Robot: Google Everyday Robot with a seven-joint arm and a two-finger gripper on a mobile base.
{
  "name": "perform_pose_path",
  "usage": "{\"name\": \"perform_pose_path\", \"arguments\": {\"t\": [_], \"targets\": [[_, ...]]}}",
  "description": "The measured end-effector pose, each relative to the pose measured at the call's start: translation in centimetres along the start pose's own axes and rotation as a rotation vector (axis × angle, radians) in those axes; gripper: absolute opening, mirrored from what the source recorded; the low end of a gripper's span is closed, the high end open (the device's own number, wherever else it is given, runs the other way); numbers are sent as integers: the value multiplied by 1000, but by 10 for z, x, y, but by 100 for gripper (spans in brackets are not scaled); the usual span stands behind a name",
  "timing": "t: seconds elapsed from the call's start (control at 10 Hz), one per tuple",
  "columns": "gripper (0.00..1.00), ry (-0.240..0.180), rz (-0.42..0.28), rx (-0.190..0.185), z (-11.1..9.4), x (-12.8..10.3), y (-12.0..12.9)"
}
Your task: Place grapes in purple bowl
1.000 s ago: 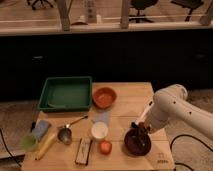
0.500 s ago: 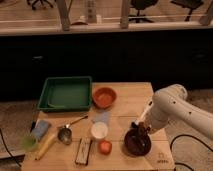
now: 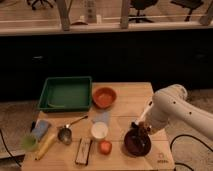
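The purple bowl [image 3: 134, 145] sits near the front right of the wooden table [image 3: 130, 97]. My gripper [image 3: 142, 131] hangs at the end of the white arm [image 3: 170, 107], pointing down just over the bowl's far right rim. I cannot pick out the grapes as a separate thing; the dark patch at the gripper's tip merges with the bowl, so they are hidden from me.
A green tray [image 3: 65, 93] stands at the back left, with an orange bowl [image 3: 104, 97] beside it. A white cup [image 3: 99, 130], a red-orange fruit [image 3: 104, 147], a metal scoop [image 3: 65, 134], a flat bar [image 3: 83, 150], a yellow item [image 3: 45, 145] and a blue sponge [image 3: 40, 129] fill the front left.
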Motion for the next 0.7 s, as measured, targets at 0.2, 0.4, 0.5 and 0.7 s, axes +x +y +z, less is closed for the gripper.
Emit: {"name": "perform_pose_path", "arguments": {"t": [0.2,0.4,0.5,0.7], "targets": [[8,-1,-6,-1,0,-1,0],[13,-3,-13,-3,-1,-2,1],[13,-4,-16,-4,-1,-2,1],[19,-6,-20,-6,-2,-3,1]]}}
